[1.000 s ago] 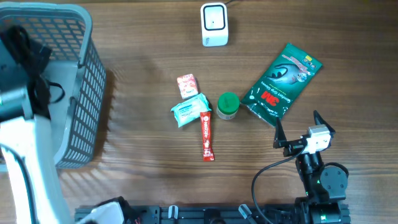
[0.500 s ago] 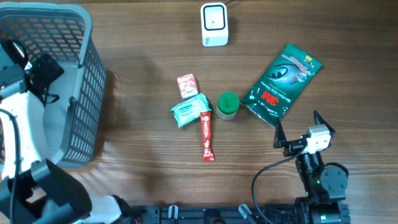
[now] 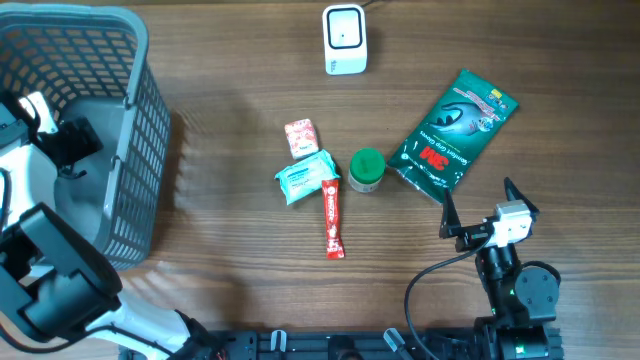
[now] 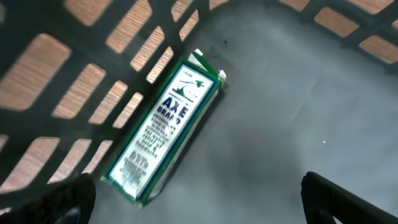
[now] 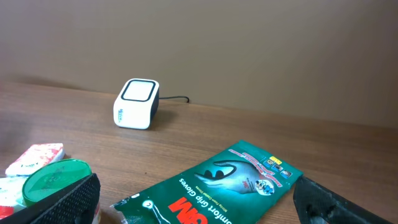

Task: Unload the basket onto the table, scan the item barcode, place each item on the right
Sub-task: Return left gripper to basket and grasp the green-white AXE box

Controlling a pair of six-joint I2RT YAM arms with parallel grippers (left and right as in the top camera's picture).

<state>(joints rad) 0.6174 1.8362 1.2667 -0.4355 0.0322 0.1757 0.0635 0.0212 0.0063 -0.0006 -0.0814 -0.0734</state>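
Note:
A green and white Axe Brand box (image 4: 163, 127) lies flat on the grey basket floor (image 4: 298, 93), touched by nothing. My left gripper (image 4: 202, 210) hangs open above it, and its dark fingertips (image 4: 65, 202) show only at the bottom corners. From overhead the left gripper (image 3: 72, 145) is inside the basket (image 3: 145, 120). The white scanner (image 3: 345, 40) stands at the table's back. My right gripper (image 3: 477, 197) is open near the front right, just short of a green 3M gloves packet (image 3: 453, 132).
Mid-table lie a small pink box (image 3: 300, 136), a teal tissue packet (image 3: 305, 178), a green-lidded jar (image 3: 367, 169) and a red stick sachet (image 3: 332, 220). The right wrist view shows the scanner (image 5: 137, 104), the gloves packet (image 5: 214, 186) and the jar (image 5: 56, 182).
The left arm has swung down inside the basket, and its jaws have spread to their widest. The right arm and the items on the table have not moved.

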